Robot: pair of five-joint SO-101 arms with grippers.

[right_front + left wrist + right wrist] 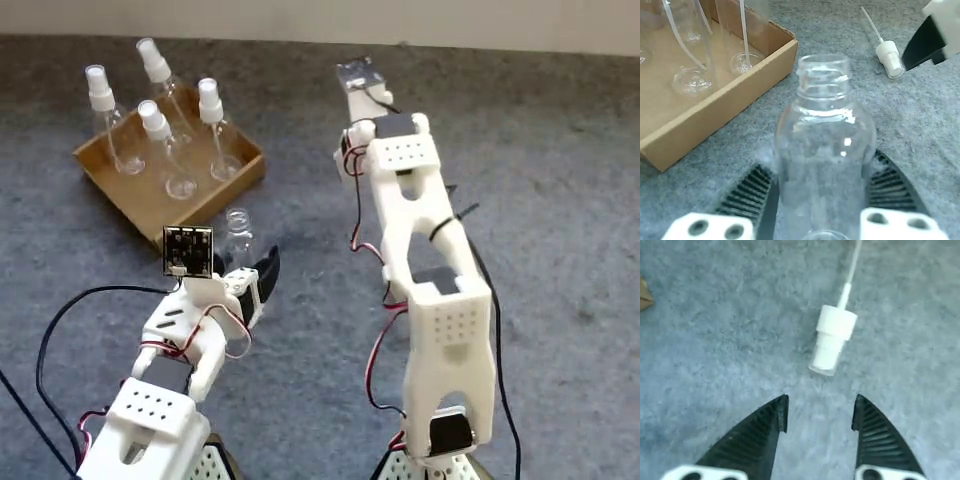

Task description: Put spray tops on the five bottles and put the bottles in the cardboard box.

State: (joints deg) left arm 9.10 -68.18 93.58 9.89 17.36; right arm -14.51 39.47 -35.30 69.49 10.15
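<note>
A clear bottle (824, 145) with an open, uncapped neck stands upright on the grey carpet just in front of the cardboard box (135, 200). My left gripper (820, 167) is shut on its body, one ribbed pad on each side. In the high view the same bottle (238, 227) rises above the left gripper (247, 266). A white spray top (832, 342) with its thin tube lies flat on the carpet. My right gripper (820, 410) hovers open just short of it, touching nothing. The spray top (888, 57) also lies beyond the bottle.
Several bottles with white spray tops (160, 120) stand inside the cardboard box (725, 110) at the back left. The right arm (420, 230) stretches up the middle of the carpet. Grey carpet lies bare to the right and front.
</note>
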